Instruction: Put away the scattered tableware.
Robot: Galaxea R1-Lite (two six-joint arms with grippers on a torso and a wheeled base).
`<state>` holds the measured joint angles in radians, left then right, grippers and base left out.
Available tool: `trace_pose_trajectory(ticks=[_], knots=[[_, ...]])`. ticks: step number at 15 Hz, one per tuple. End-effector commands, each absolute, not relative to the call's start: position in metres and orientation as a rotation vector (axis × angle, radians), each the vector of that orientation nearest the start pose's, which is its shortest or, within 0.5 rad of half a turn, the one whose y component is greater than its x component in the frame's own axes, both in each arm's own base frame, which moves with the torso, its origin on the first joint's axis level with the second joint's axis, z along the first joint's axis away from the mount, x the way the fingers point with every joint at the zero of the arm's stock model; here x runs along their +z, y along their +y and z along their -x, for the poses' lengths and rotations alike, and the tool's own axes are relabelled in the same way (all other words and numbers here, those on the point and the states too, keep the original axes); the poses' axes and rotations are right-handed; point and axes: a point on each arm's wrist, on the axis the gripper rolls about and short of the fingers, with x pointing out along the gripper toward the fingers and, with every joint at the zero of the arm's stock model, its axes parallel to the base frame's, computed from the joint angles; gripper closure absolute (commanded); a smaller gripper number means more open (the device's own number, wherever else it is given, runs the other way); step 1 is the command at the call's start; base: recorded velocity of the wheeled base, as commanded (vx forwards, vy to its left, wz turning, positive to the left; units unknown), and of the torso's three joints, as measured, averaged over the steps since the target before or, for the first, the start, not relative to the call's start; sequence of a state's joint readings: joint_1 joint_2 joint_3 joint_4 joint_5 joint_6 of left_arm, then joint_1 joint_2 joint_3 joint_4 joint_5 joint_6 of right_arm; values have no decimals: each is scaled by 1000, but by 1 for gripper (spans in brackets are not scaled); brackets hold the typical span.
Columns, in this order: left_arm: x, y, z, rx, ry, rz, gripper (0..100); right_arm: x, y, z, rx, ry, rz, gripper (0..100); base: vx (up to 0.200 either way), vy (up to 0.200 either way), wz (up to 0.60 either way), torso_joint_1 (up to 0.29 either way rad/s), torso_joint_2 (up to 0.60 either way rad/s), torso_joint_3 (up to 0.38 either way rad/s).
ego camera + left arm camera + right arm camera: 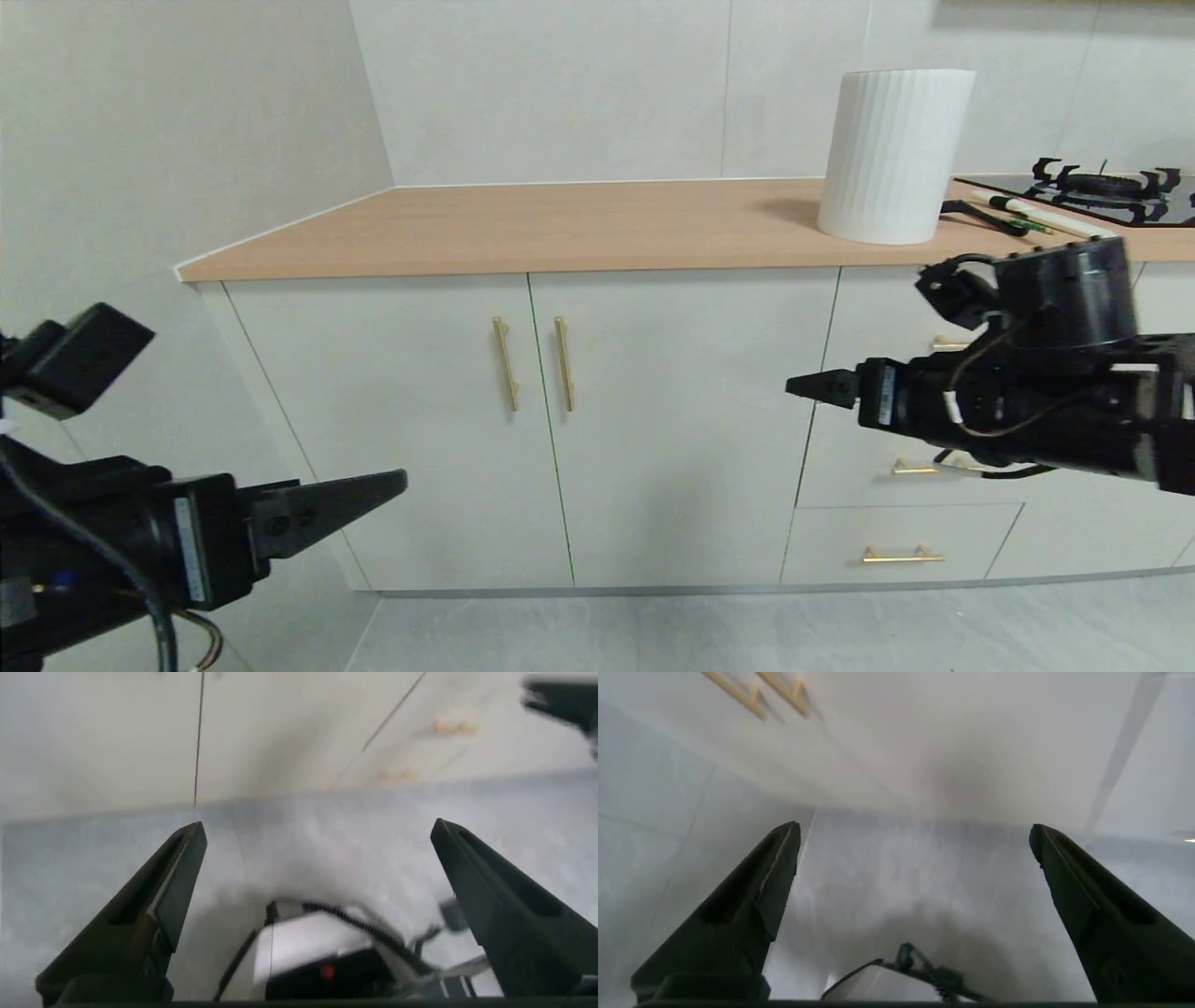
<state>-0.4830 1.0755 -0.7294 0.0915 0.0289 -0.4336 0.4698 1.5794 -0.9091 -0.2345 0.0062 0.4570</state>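
**Kitchen corner: utensils on worktop, both pincers spread wide**

A wooden worktop [560,224] runs from the wall corner to a gas hob [1106,185], which the head view's right edge cuts off. A white ribbed container [892,154] stands upright on the worktop, near its front edge. The scattered utensils [1013,217] lie flat between container and hob, just beside both. One black handle is partly hidden behind the container, and the single pieces are too small to identify.

Below the worktop are double doors [420,420] with gold handles [534,364]. To their right are drawers [901,541], partly covered by the right arm.

The left gripper [392,481] hangs low in front of the doors, under the worktop edge. Its fingers [140,924] are spread wide and grip nothing, with grey floor [308,859] beyond them. The right gripper [803,385] sits higher, before the drawers. Its fingers [738,915] are likewise spread and grip nothing. Both grippers are well apart from each other and from the utensils.
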Motion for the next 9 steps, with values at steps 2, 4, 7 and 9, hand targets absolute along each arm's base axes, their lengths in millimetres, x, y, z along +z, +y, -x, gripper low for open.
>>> trace_pose_trajectory(ticks=[2,4,7,9], knots=[[239,-29,-67,-329,317,364,0,241,71,-144,334,279,-329,0,0,0,0,0,0,0],[230,-16,-41,-317,232,340,0,244,46,-101,325,154,-299,0,0,0,0,0,0,0],[198,3,6,-252,81,147,0,225,5,-27,154,-22,-174,0,0,0,0,0,0,0],[188,6,23,-217,4,127,0,211,-5,8,60,-103,-163,0,0,0,0,0,0,0]])
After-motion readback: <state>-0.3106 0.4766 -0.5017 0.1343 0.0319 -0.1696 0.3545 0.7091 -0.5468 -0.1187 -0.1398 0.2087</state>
